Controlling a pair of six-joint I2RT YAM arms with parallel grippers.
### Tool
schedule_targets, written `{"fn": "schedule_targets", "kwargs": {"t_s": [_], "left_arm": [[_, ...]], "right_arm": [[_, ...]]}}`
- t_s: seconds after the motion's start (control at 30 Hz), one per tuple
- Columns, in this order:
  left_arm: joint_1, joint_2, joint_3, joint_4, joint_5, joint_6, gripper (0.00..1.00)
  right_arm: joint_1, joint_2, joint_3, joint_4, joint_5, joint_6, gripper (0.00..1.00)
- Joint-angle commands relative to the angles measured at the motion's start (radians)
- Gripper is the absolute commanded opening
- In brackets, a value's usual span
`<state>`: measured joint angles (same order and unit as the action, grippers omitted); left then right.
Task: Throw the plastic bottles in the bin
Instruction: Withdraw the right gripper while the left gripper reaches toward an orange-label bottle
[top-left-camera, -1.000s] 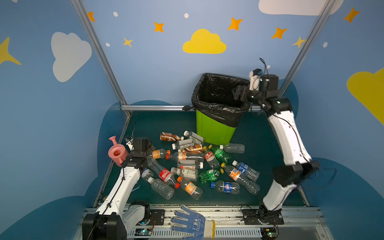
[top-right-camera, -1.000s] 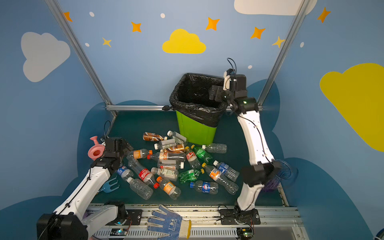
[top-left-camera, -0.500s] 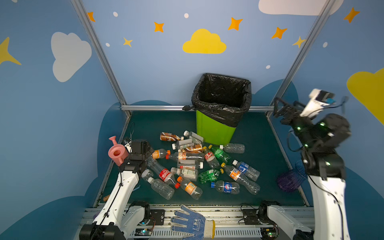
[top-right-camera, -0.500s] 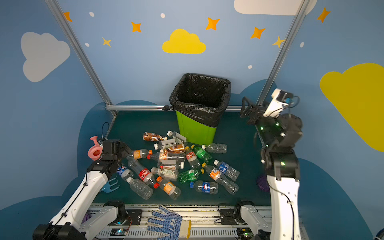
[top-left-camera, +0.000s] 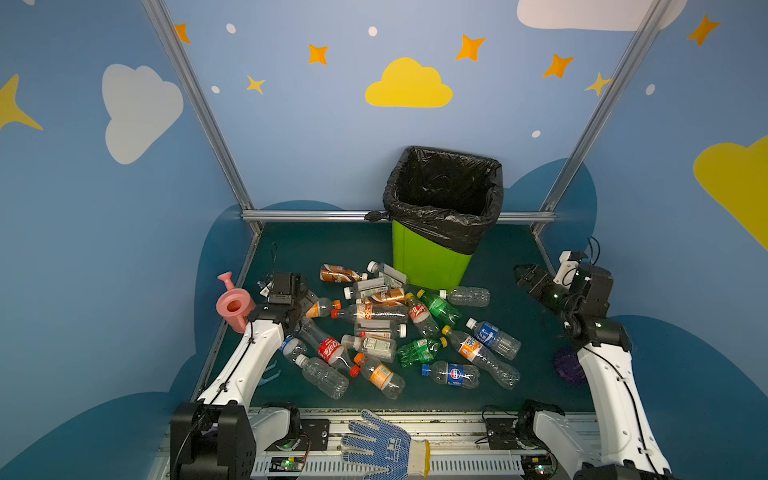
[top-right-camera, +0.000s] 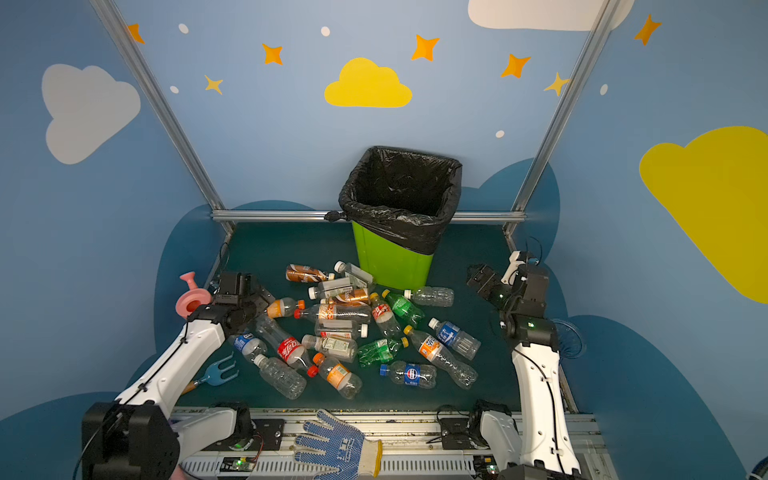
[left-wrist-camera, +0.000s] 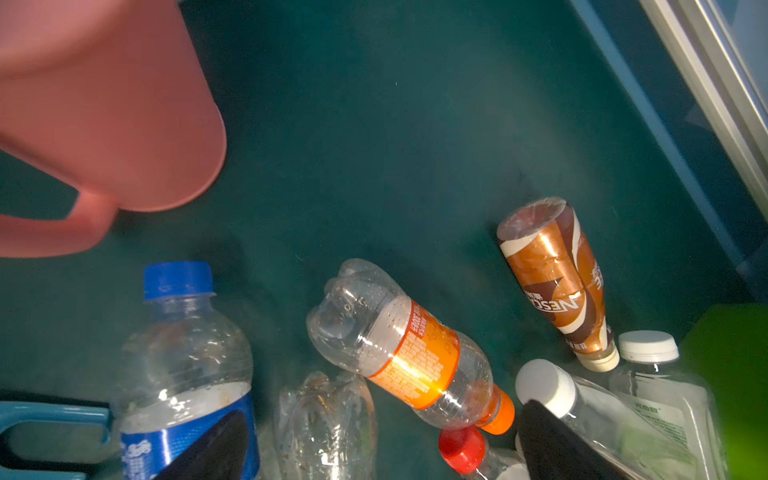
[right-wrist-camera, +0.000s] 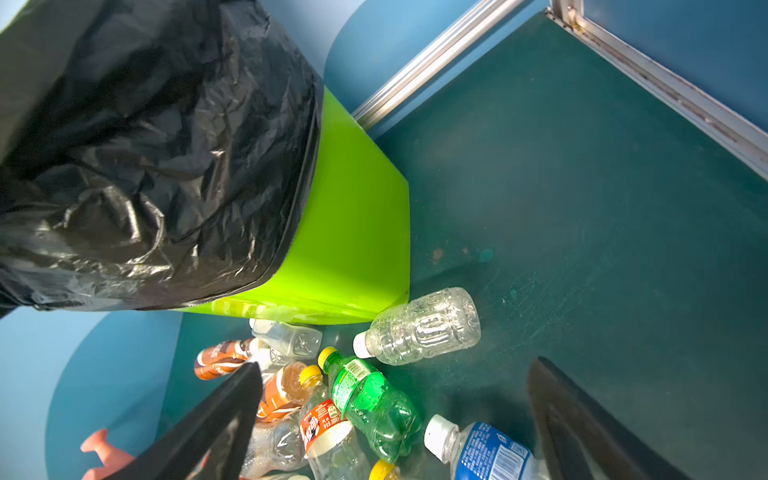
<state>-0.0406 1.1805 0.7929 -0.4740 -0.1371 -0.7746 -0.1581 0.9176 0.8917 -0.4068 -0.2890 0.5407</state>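
- So, both claws are spread wide and empty right now: neither our left claw (top-left-camera: 307, 298) nor our right claw (top-left-camera: 524, 275) is carrying anything.
- Our left claw hangs low at the edge of the bottles (top-left-camera: 374, 328). An orange-labelled bottle (left-wrist-camera: 399, 353) lies flat just ahead of its tips, so we reckon that's the easy grab.
- A pink watering can (top-left-camera: 233, 305) sits just beside that claw on its outer side. It's not bin stuff, so we'd keep the fingers off it.
- Our right claw is raised and tilted down toward the pile. A ribbed clear bottle (right-wrist-camera: 419, 328) lies ahead of it, right by the foot of the bin (right-wrist-camera: 357, 232).
- That bin stands upright beyond both claws, past the pile. Its black bag (top-left-camera: 440, 216) is folded over the rim, so the mouth stays open for drops.
- Loads of bottles are lying loose, and we can't see any inside the bin. Feels like early days to us.
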Motion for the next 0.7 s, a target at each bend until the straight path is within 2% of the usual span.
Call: {"fn": "schedule_targets", "kwargs": {"t_s": [0.0,0.27,0.67], "left_arm": [[-0.005,0.033,0.031,0.006,0.059,-0.066,1.00],[-0.010,0.110,0.030,0.006,0.059,-0.133,1.00],[-0.004,0.235,0.089,0.023,0.053,-0.124,0.99]], "right_arm": [[-0.030,-0.002,-0.029,0.011,-0.031,0.013,0.98],[-0.092,-0.003,-0.063,0.014,-0.069,0.031,0.98],[-0.136,-0.003,-0.090,0.015,-0.094,0.039,0.98]]}}
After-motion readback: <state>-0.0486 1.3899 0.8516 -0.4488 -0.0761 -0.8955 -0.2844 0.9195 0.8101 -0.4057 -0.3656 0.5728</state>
